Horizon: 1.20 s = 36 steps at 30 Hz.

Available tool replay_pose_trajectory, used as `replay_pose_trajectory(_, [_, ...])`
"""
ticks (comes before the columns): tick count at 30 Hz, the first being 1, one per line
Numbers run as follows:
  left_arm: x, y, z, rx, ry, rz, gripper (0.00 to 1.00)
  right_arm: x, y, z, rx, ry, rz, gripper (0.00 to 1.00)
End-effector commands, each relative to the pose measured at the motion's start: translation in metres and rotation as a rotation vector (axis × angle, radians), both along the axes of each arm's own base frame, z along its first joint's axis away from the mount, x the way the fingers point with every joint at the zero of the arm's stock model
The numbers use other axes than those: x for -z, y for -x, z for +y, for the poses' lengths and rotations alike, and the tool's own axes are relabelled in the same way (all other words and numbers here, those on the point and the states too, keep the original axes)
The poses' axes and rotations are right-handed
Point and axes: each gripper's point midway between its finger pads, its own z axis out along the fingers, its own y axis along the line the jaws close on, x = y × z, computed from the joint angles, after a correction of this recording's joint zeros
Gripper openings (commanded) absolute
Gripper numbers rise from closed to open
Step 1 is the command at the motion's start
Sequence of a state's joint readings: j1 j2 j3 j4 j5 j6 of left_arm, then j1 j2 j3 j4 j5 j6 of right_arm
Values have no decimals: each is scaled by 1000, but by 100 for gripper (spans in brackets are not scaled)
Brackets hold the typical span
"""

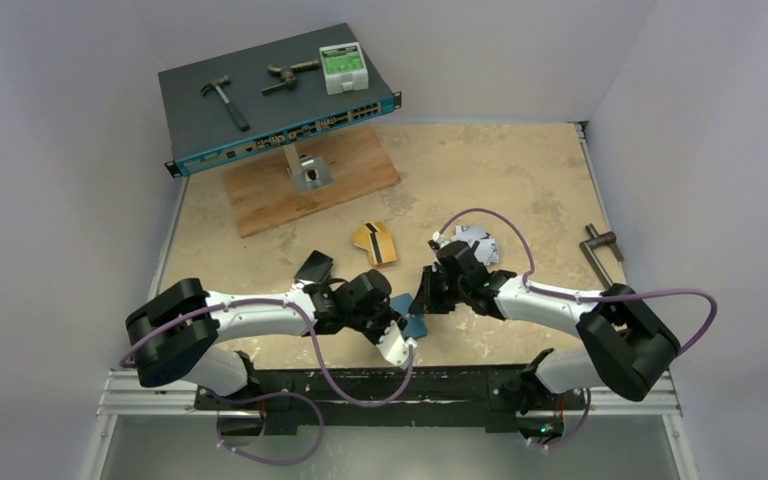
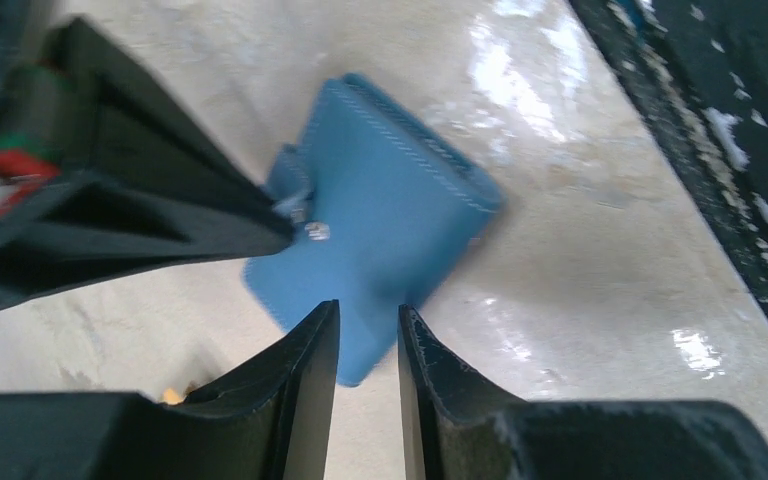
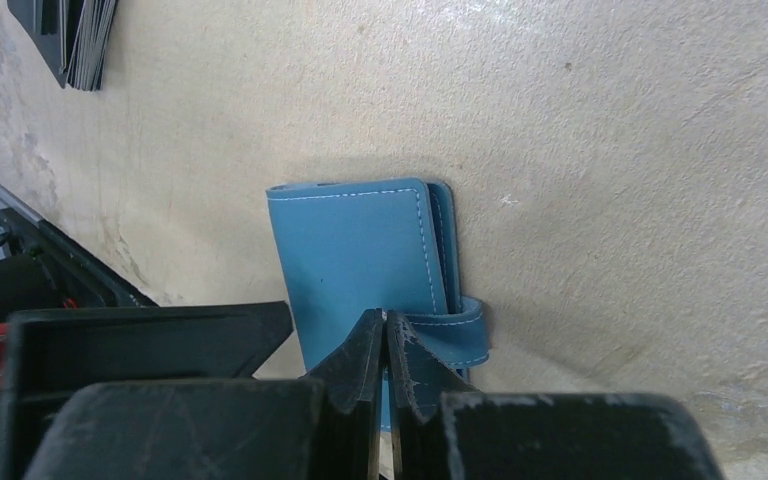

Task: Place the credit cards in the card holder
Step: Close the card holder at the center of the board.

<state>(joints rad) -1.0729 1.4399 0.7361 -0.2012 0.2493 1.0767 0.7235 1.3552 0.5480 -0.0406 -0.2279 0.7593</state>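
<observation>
The teal-blue card holder (image 1: pixel 409 316) lies closed on the table between my two grippers; it also shows in the left wrist view (image 2: pixel 390 215) and the right wrist view (image 3: pixel 360 250). My right gripper (image 3: pixel 381 322) is shut on its snap strap (image 3: pixel 460 325), near the silver snap button (image 2: pixel 317 232). My left gripper (image 2: pixel 368 320) is slightly open, with the holder's near corner in the gap and no grip on it. A gold-orange card (image 1: pixel 373 243) lies beyond the holder. Silver-grey cards (image 1: pixel 477 243) lie behind the right gripper (image 1: pixel 425 295).
A black card stack (image 1: pixel 312 268) lies by the left arm and shows in the right wrist view (image 3: pixel 70 35). A network switch (image 1: pixel 280 100) with a hammer on it stands on a wooden board (image 1: pixel 305 185) at the back. A metal clamp (image 1: pixel 600 250) lies at the right edge.
</observation>
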Motion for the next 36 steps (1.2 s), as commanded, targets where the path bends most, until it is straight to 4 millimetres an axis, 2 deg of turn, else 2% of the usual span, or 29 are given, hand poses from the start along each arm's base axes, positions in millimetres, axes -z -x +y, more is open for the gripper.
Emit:
replay_pose_trajectory(1, [15,-2,-7,106,57,-149,27,5,-1,-1,-10,12,0,0])
replay_pose_trajectory(5, [16,-14,-15,90,85,-215,25,5,1,1,-23,13,10,0])
replay_pose_trajectory(15, [20,-8,-17,103,84,-174,20,7,0,-2,4,19,18,0])
replay_pose_trajectory(24, [22,-3,-14,91,73,-126,9,-8,-8,-3,78,-10,-17,0])
replay_pose_trajectory(36, [26,-2,-12,94,43,-106,8,5,-9,-7,110,14,-1,0])
